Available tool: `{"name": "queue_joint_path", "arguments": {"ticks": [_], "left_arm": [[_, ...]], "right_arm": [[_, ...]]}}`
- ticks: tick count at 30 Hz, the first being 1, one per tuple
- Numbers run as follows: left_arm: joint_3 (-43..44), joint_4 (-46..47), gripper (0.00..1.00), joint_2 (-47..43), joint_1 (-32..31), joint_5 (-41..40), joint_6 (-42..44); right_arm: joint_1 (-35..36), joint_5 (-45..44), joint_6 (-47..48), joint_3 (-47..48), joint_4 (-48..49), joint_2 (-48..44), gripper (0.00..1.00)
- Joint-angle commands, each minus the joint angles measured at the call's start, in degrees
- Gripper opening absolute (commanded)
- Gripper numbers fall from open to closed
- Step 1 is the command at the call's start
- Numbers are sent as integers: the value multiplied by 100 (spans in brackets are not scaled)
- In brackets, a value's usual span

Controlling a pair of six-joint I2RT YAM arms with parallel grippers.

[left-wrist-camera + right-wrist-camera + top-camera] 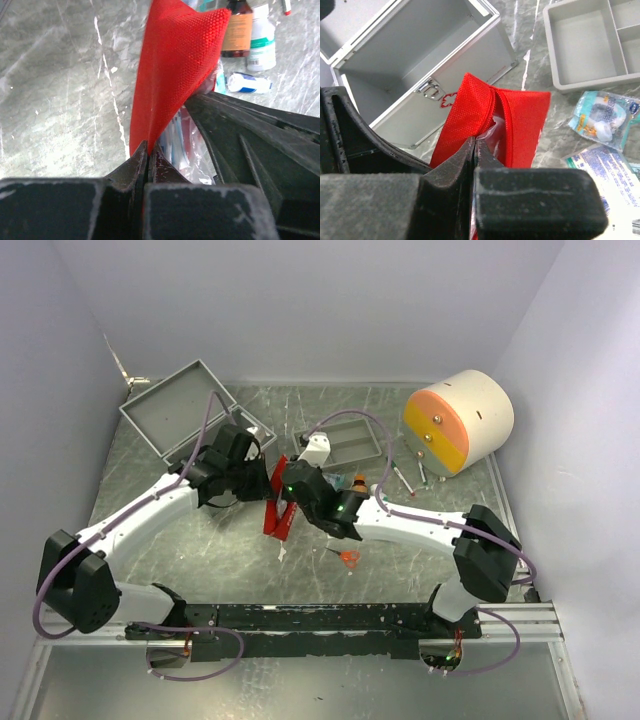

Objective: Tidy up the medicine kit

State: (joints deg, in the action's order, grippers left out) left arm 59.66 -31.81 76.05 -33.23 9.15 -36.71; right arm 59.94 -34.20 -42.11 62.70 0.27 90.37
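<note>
A grey marbled bench (200, 560) carries everything. The largest thing on it, a white drum with an orange face (460, 420), lies on its side well apart from both pairs of fingers, beyond them and to their right in the top view. An open grey metal case (420, 60) is seen beyond the right fingers (468, 151) and to their left, its lid thrown back and a latch and a red mark showing on its front wall. A grey compartment tray (585, 45) is placed beyond the same fingers, to their right. The red pouch (520, 120) is held between the two arms: the right fingers are pressed together on the fabric by its zip, and the left fingers (142, 156) are pinched on another edge, so that the cloth rises straight from their tips. The pouch mouth is parted, and clear plastic is glimpsed inside. Past the left fingers and to their right, an amber bottle (237, 30) and a white bottle (262, 40) are seen side by side, with a small blue-and-white roll (247, 82) nearer. To the right of the right fingers, a sealed packet (602, 117) and a flat printed packet (605, 175) are laid on the bench.
</note>
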Motion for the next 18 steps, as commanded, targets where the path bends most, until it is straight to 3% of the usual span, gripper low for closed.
{"name": "queue_joint_path", "arguments": {"ticks": [1, 9, 13, 18], "left_arm": [[195, -286, 7, 166, -51, 0, -108], [180, -150, 7, 298, -45, 254, -153], [186, -160, 7, 323, -52, 242, -90], [183, -130, 7, 318, -51, 212, 15]], "right_arm": [[58, -387, 420, -294, 565, -71, 0], [50, 133, 480, -570, 917, 69, 1], [45, 509, 373, -605, 818, -99, 28], [27, 659, -264, -358, 37, -392, 30]]}}
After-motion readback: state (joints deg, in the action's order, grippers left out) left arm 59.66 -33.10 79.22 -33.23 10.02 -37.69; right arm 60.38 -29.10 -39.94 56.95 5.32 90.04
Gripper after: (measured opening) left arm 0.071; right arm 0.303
